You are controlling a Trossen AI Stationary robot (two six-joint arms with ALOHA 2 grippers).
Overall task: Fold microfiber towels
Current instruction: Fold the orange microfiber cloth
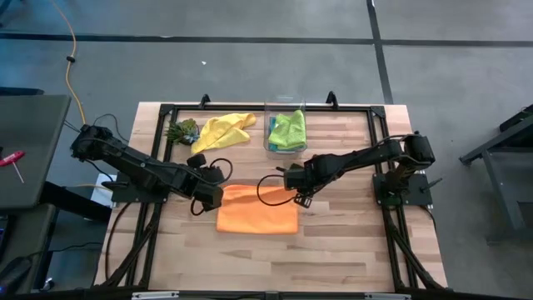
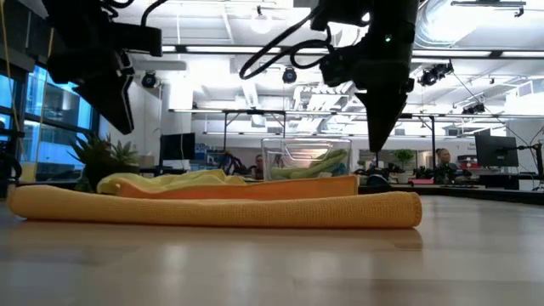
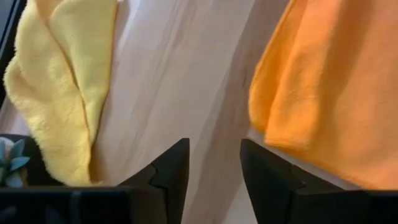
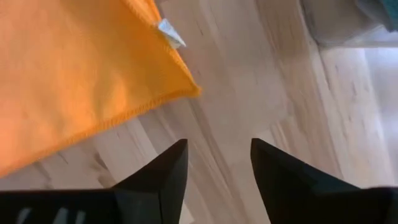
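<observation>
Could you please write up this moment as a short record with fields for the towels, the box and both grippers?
orange towel: folded flat at table centre, not held
yellow towel: crumpled at the far edge, beside the leafy clump
clear box: holds the lime green towel
left gripper: open, empty, at the orange towel's left far corner
right gripper: open, empty, at its right far corner

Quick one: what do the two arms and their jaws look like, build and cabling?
Both arms are dark, near-black, jointed links on black bases. The left gripper and right gripper each end in two black, wedge-shaped fingers tapering to angular tips. Loose black cable loops run along each wrist. White markings are visible at the base of one right gripper finger.
</observation>
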